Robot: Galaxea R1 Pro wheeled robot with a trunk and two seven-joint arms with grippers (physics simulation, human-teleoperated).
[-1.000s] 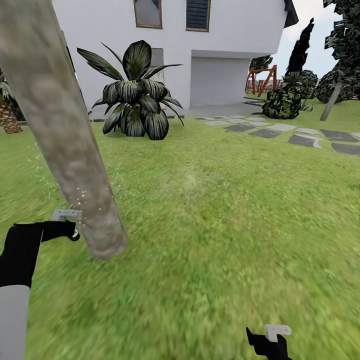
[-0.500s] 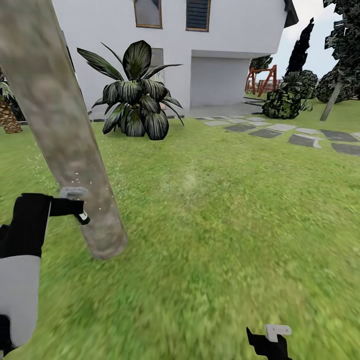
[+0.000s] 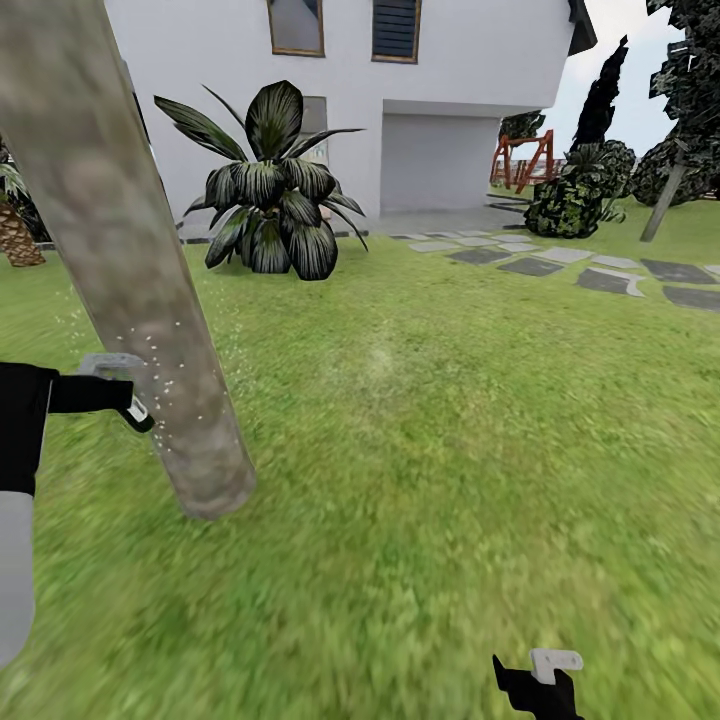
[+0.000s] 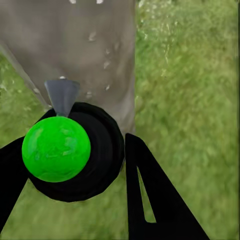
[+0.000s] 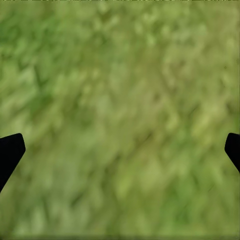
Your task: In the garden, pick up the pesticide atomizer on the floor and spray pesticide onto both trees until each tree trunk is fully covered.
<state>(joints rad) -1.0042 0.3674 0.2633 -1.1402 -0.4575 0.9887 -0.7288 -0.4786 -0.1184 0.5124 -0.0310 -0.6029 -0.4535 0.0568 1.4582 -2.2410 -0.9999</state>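
The left gripper (image 4: 75,165) pinches the pesticide atomizer (image 4: 57,147), its grey nozzle (image 4: 62,95) aimed at the tree trunk (image 3: 130,270) just beside it, where white droplets (image 3: 165,385) speckle the bark. The right gripper (image 5: 120,150) hangs spread over the lawn (image 3: 450,420).

I am operating in a home garden: a green lawn (image 3: 430,450) spreads before a white two-storey house (image 3: 440,60) with a garage door (image 3: 435,160), grey stepping stones (image 3: 560,262), a broad-leaved plant (image 3: 270,190), dark bushes (image 3: 570,200) and a thick tree trunk (image 3: 130,270).
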